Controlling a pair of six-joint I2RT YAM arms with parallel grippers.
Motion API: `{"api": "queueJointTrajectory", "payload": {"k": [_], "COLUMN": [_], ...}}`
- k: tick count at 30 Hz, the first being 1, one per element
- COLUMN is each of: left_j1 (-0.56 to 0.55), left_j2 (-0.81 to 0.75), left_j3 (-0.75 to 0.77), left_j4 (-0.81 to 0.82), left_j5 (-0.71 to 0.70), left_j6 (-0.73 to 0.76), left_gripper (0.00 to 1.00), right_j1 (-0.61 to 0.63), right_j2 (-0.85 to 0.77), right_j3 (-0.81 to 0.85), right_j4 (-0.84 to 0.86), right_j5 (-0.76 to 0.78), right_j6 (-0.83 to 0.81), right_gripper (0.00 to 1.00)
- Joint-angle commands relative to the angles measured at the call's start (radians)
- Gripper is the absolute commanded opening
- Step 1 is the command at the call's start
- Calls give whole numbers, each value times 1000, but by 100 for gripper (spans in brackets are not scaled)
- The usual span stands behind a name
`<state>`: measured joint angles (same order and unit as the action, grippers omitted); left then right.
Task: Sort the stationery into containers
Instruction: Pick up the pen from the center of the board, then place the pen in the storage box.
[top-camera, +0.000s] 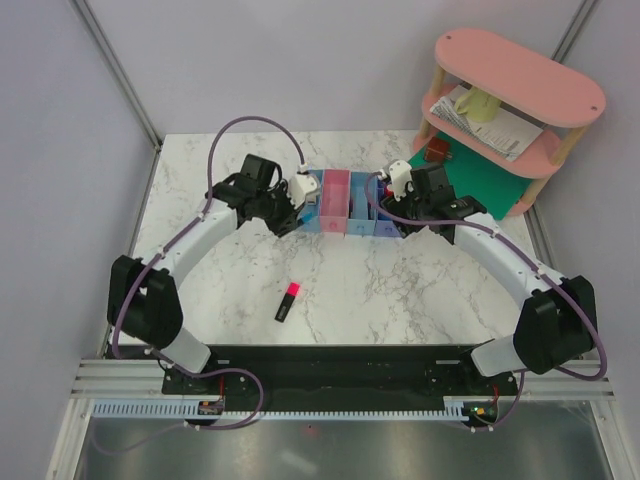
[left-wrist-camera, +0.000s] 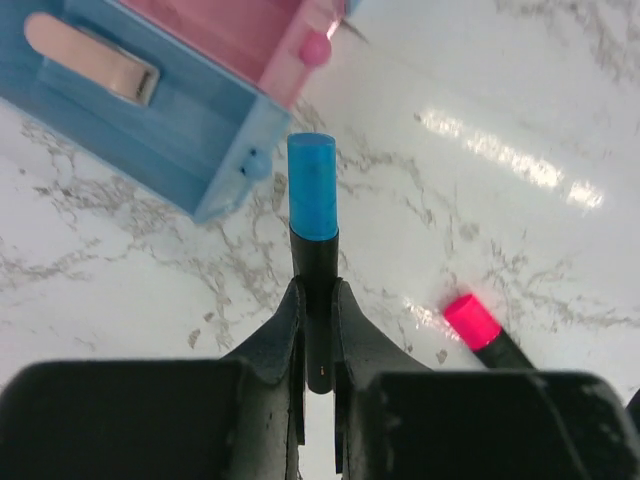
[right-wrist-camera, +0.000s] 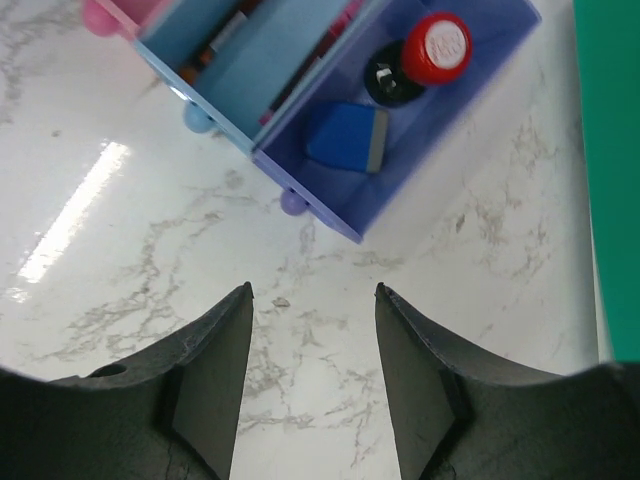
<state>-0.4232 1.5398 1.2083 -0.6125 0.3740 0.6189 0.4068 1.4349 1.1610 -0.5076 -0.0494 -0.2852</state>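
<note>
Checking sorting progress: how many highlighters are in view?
2. The blue-capped highlighter is clamped in the left gripper beside the bins; the pink-capped highlighter lies loose on the table. Bins may hide others.

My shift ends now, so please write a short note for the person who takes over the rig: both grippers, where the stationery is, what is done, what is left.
Left gripper: shut on the blue-cap highlighter, beside a corner of the leftmost light blue bin.
Right gripper: open, empty, near the purple-blue bin.
Done: beige eraser in the leftmost bin; black-red bottle and blue-white block in the purple-blue bin; thin pens seem to lie in the second light blue bin.
Left: bin the held highlighter; the pink-cap highlighter lies loose on the table.
</note>
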Motion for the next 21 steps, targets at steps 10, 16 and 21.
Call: {"api": "queueJointTrajectory", "payload": {"k": [10, 16, 21], "left_j1": [-17, -22, -35], "left_j2": [413, 575, 617], "left_j3": [572, 746, 749], "left_j4": [51, 56, 63], "left_j5": [42, 26, 10], "left_j6": [-585, -686, -723], "left_gripper": [2, 2, 2], "right_j1": [-167, -184, -187], "right_j2": [-73, -87, -91], "right_j3": [-135, -152, -153], "right_j4": [129, 133, 135], "right_j5": [89, 85, 80], "right_j6": [46, 55, 50], "right_gripper": [60, 60, 60]}}
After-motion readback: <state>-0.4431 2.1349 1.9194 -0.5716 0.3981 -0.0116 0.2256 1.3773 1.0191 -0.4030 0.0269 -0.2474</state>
